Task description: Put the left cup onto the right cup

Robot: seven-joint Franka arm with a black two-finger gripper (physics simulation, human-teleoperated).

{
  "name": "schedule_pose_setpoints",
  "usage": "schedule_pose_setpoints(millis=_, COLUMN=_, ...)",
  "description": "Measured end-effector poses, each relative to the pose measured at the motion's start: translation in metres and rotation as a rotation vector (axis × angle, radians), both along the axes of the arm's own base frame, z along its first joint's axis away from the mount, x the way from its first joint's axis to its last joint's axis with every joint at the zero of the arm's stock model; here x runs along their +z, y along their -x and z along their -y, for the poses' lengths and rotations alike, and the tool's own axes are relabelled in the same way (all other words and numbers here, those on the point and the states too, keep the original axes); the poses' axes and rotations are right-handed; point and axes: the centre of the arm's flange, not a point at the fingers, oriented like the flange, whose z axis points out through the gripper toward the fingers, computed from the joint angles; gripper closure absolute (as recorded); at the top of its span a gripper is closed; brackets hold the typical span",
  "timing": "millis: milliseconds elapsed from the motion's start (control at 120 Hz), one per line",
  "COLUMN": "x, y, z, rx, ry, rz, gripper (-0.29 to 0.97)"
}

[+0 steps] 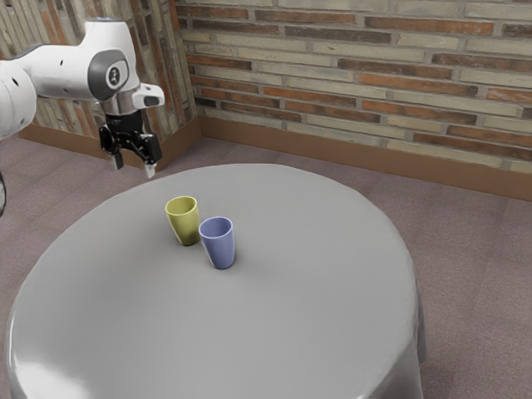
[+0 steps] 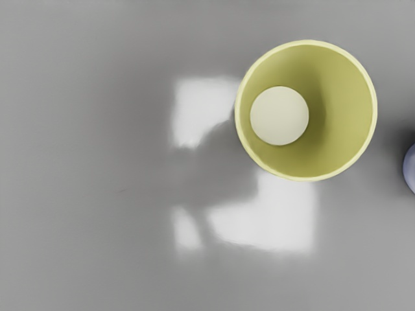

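My pincer (image 1: 133,165) hangs in the air with its fingers spread apart, holding and touching nothing, above the far edge of the round grey worktop (image 1: 316,316). The yellow cup (image 1: 183,220) stands upright on the worktop almost under my hand, and its mouth (image 2: 337,110) is open to my wrist camera. The blue cup (image 1: 218,242) stands upright just beside it on the exterior view's right. A bluish sliver (image 2: 410,168) past the yellow rim is probably that cup. A brick wall (image 1: 374,75) stands behind.
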Motion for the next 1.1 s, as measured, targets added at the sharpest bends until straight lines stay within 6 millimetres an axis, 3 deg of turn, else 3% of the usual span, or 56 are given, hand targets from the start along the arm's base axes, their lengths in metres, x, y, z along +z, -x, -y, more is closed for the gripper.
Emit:
schedule_pose_setpoints(millis=242, x=-0.019, y=-0.019, z=0.001, rx=-0.058, ry=0.003, rz=-0.005, gripper=0.00)
schedule_pose_setpoints(millis=733, x=-0.055, y=-0.036, z=-0.008, rx=-0.126, ry=0.019, rz=-0.028, gripper=0.00)
schedule_pose_setpoints(millis=1100, x=-0.068, y=-0.051, z=-0.004, rx=-0.188, ry=0.025, rz=-0.025, gripper=0.00)
